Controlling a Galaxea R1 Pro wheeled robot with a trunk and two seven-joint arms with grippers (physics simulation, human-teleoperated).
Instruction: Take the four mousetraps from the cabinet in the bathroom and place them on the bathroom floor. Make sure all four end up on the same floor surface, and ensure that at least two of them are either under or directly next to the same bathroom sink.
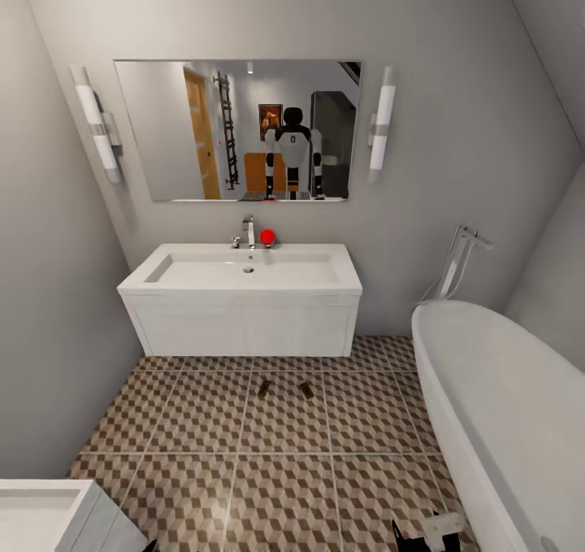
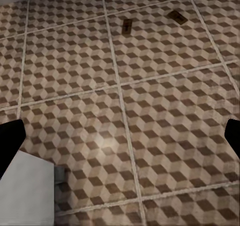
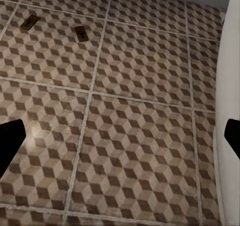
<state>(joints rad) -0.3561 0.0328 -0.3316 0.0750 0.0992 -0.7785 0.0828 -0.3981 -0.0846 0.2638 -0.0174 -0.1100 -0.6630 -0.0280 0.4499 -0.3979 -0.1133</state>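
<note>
Two mousetraps (image 1: 264, 387) (image 1: 305, 389) lie flat on the cube-patterned bathroom floor (image 1: 203, 438), just in front of the white bathroom sink (image 1: 244, 271) on its wall-hung vanity. The left wrist view has the same pair of mousetraps (image 2: 127, 25) (image 2: 178, 17) far ahead of my left gripper (image 2: 120, 141), which is open and empty. They lie as far from my right gripper (image 3: 120, 141), also open and empty, where the mousetraps (image 3: 30, 22) (image 3: 81, 33) sit at the far edge. The cabinet is in view.
A white oval bathtub (image 1: 504, 406) with a chrome floor tap fills the right side. The corner of a white unit (image 1: 49, 515) stands at the near left. A mirror (image 1: 237, 129) hangs above the sink, and a red ball (image 1: 267, 236) sits by the tap.
</note>
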